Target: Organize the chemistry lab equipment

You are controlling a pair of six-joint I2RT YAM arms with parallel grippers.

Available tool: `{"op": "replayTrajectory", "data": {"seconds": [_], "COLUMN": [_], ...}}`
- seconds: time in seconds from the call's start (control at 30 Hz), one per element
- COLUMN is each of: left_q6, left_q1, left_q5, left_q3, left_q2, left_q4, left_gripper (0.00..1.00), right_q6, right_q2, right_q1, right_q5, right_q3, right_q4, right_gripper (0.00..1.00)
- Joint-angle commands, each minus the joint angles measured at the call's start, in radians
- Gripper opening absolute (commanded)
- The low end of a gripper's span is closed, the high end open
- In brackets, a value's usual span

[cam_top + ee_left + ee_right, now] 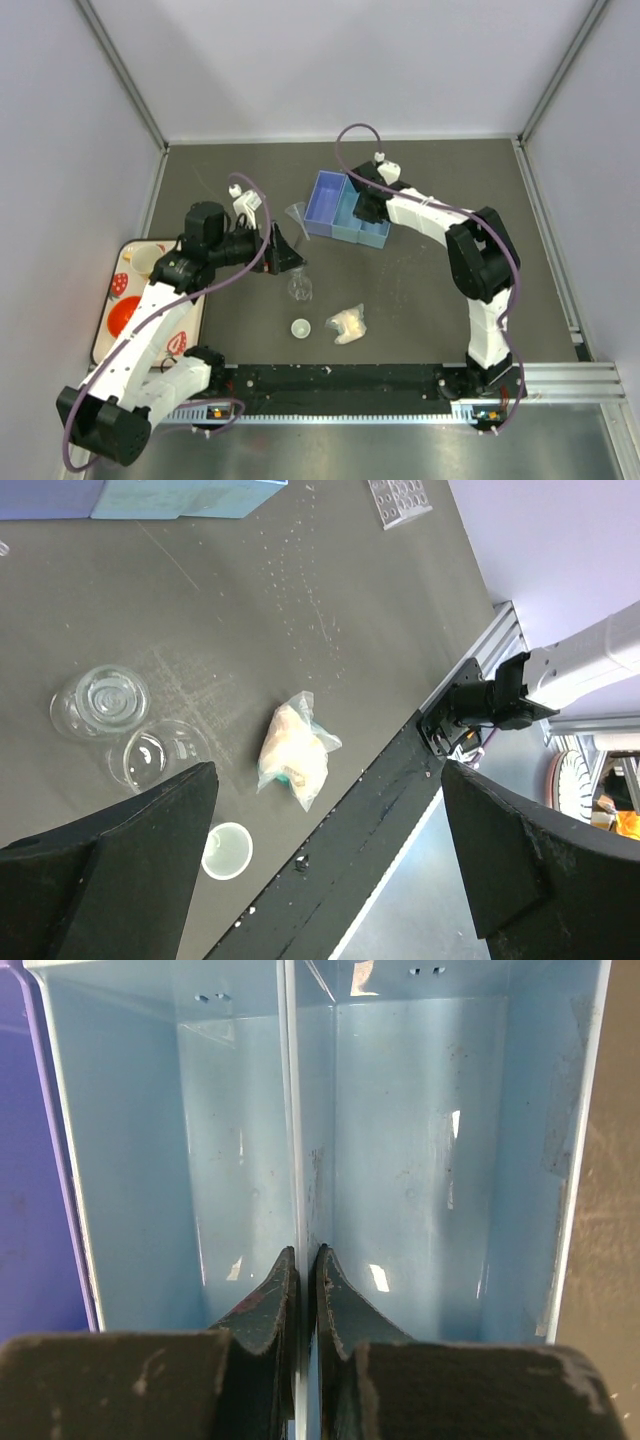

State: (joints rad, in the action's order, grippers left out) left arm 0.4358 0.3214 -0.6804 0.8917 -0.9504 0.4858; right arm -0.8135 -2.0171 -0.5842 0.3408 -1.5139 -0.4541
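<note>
Checking both wrist feeds, I find the right gripper (pixel 305 1255) pinching the thin middle wall of the light blue plastic bin (pixel 420 1140), while the left gripper (pixel 328 772) hangs spread wide over the dark table (pixel 200 600), where the pale yellowish packet (pixel 292 752) lies near the small white round dish (pixel 227 850).

The storage bins (pixel 345 212) stand at centre rear of the table (pixel 420 290), with a funnel (pixel 295 214) just to their left. The flask (pixel 300 289) sits in front of the funnel. The dish (pixel 301 327) is in front of the flask, with the packet (pixel 348 323) just to the dish's right. The tray (pixel 118 283) lies at the table's left edge. The right gripper (pixel 305 1255) straddles a partition (pixel 292 1110) inside one bin, one finger in each compartment.
</note>
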Motion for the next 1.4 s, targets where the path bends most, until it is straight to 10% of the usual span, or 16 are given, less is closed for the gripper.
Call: {"op": "replayTrajectory", "data": {"seconds": [0.0, 0.27, 0.37, 0.53, 0.93, 1.37], "left_q6": [0.012, 0.018, 0.011, 0.006, -0.035, -0.002], "left_q1": [-0.004, -0.004, -0.004, -0.004, -0.005, -0.007], "left_q5": [-0.013, -0.010, -0.007, 0.002, 0.087, 0.843], "left_q3": [-0.046, -0.096, -0.097, -0.089, -0.030, 0.150], "left_q2": [0.059, 0.117, 0.119, 0.107, 0.076, 0.061], "left_q4": [0.005, 0.008, 0.011, 0.016, 0.039, 0.269], "left_gripper": [0.99, 0.99, 0.99, 0.99, 0.99, 0.99], "right_q6": [-0.216, -0.362, -0.345, -0.253, 0.065, 0.486], "right_q2": [0.004, 0.093, 0.113, 0.155, 0.376, 0.377], "right_q1": [-0.057, -0.120, -0.123, -0.124, -0.180, -0.238], "right_q5": [-0.024, 0.098, 0.127, 0.158, 0.372, -0.412], "right_q3": [0.106, 0.205, 0.199, 0.181, 0.132, 0.034], "right_q4": [-0.087, -0.090, -0.092, -0.094, -0.103, -0.037], "right_gripper": [0.00, 0.00, 0.15, 0.41, 0.48, 0.55]}}
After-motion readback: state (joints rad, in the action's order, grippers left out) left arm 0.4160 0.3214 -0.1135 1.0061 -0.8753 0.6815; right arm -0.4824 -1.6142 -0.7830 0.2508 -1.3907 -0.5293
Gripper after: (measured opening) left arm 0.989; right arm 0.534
